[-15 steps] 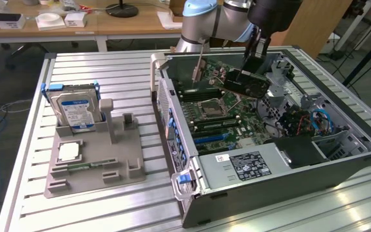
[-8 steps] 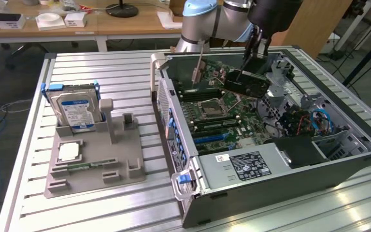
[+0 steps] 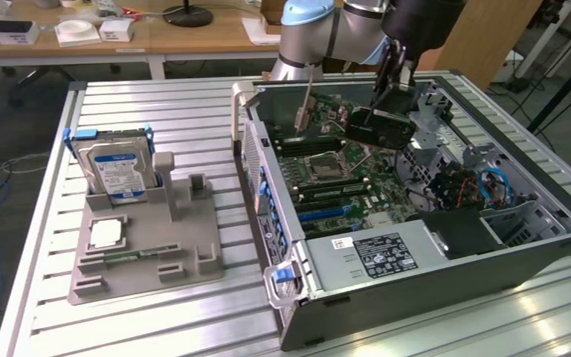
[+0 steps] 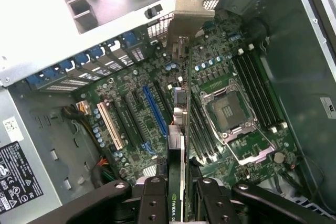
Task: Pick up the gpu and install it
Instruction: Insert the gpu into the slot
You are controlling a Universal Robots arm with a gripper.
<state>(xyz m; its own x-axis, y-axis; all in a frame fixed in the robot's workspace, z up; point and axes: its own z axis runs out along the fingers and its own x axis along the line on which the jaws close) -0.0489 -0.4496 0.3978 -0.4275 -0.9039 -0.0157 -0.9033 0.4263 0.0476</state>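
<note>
The gpu [image 4: 180, 114] is held edge-on over the motherboard [image 4: 247, 148] inside the open case [image 3: 444, 275], with the hand [image 4: 177, 193] closed on it. For a clean seat, its lower edge should be lined up along the blue slot [image 4: 156, 111], its bracket [image 4: 189, 9] kept toward the rear openings, and the card kept upright.

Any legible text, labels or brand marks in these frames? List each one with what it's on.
Only one word can be quoted; no other text reads cleanly.
Print on the power supply label: white on black, too small to read.
Blue label on the hard drive: too small to read.
Green marking on the edge of the gpu, clamped in the gripper: "NVIDIA".
Print on the white sticker on the case wall: unreadable.
</note>
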